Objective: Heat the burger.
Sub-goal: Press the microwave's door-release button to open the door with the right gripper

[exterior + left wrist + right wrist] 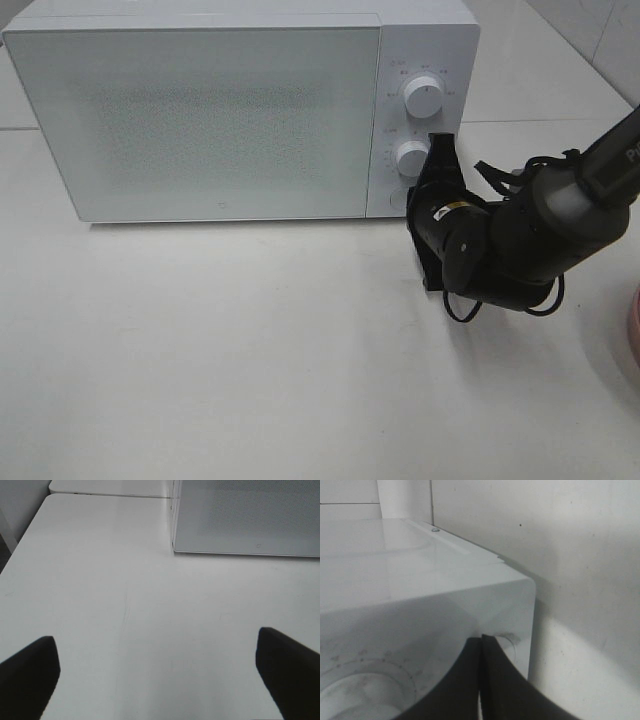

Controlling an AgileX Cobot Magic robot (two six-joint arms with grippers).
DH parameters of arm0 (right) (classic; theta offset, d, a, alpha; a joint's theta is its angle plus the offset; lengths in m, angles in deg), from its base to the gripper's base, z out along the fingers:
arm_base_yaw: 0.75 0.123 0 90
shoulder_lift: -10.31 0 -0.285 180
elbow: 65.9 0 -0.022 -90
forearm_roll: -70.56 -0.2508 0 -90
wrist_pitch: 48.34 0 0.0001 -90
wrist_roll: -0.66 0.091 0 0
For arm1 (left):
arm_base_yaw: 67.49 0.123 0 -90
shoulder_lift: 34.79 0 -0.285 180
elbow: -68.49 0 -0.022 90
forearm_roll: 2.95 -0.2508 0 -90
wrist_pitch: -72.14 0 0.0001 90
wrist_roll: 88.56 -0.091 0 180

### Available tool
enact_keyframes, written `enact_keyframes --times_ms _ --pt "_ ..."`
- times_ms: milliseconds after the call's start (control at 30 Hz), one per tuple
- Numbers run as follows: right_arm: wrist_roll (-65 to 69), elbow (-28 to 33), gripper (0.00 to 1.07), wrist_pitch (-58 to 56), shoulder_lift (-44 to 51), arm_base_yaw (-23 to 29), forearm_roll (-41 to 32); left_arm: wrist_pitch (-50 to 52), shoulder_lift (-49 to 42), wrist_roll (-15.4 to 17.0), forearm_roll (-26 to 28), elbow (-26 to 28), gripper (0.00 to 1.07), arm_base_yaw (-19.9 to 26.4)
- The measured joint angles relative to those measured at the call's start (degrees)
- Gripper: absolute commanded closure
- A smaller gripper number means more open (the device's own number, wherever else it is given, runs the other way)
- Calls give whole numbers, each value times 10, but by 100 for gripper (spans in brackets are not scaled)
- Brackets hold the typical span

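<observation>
One closed right pincer (440, 143) sits beside the lower microwave dial (411, 157).

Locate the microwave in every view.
Exterior high: microwave fills upper left to centre.
Left wrist: its door corner, across the table.
Right wrist: its control end, just behind the shut right gripper.
Shared landmark: small mark on door's bottom edge, exterior high and left wrist.

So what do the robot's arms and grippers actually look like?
The right arm is chunky, rounded and mostly black, with a grey band, a small yellow label and looping black cables. The right gripper has flat black tapering fingers. Of the left gripper, only two dark finger ends show.
</observation>
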Motion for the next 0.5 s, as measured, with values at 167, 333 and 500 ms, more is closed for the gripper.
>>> enact_keyframes --times_ms 167,333,500 --pt "0 -9 107 -8 -13 -1 1 0 0 0 0 0 7 0" --pt "0 -14 107 -12 -18 -1 1 0 0 0 0 0 7 0" --pt "0 -17 107 -16 -18 -1 2 0 0 0 0 0 7 0"
